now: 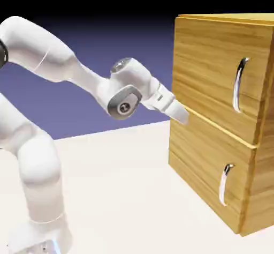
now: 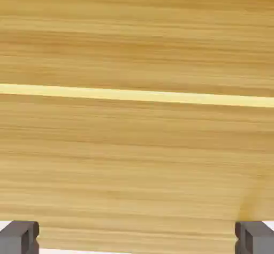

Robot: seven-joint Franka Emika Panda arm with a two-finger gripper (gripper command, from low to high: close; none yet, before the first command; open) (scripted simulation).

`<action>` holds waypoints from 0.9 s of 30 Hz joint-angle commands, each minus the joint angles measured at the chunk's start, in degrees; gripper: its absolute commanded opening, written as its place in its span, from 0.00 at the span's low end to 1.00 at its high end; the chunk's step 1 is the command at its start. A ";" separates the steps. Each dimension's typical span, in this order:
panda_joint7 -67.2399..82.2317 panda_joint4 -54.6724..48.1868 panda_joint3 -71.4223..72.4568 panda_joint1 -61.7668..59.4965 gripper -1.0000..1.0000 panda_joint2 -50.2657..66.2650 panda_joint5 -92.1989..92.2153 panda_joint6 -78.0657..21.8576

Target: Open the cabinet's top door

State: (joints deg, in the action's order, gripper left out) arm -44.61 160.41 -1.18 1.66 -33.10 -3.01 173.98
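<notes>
Probably to keep room for straddling the curved silver bar handle (image 1: 238, 85) on the cabinet's closed upper wood-grain door (image 1: 217, 71), the empty grey-tipped two-finger gripper (image 2: 137, 238) stands wide open near that door's lower edge.

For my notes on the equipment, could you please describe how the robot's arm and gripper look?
The arm is glossy white with rounded, smooth segments and grey discs at some joints. The gripper has two small, dark grey, blocky fingertips. I see no loose cables.
</notes>
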 commanded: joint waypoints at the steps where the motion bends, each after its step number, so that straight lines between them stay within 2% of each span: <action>1: -1.79 -0.49 -0.98 0.81 1.00 -0.37 -2.50 -0.02; 27: -48.32 -13.31 -26.34 21.88 1.00 -9.85 -67.28 -0.63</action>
State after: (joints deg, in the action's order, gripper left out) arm -92.93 147.10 -27.51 23.55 -42.95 -70.28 173.35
